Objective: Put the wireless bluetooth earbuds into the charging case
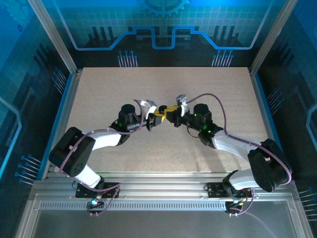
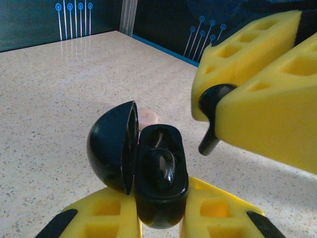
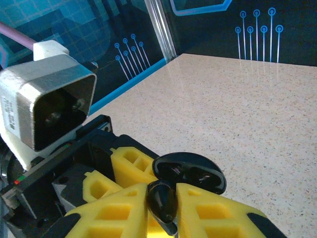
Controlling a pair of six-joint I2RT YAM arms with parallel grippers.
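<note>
Since both look light and slick, left end effector (image 2: pixel 159 218) clamps the charging case (image 2: pixel 161 173) by its base, right end effector (image 3: pixel 161 212) pinches an earbud (image 2: pixel 216 96) at its 2 o'clock.

The desk (image 1: pixel 99 89) is light and speckled. Blue walls (image 1: pixel 163 29) with bright line drawings stand around it. Silver rails (image 1: pixel 163 191) run in front.

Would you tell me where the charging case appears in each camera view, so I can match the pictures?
Top external: charging case mid-table, tiny, where the arms meet.
Left wrist: bottom centre, open, held by the left gripper.
Right wrist: lower centre, just behind the earbud.
Shared landmark: the right gripper pinching that earbud.
</note>
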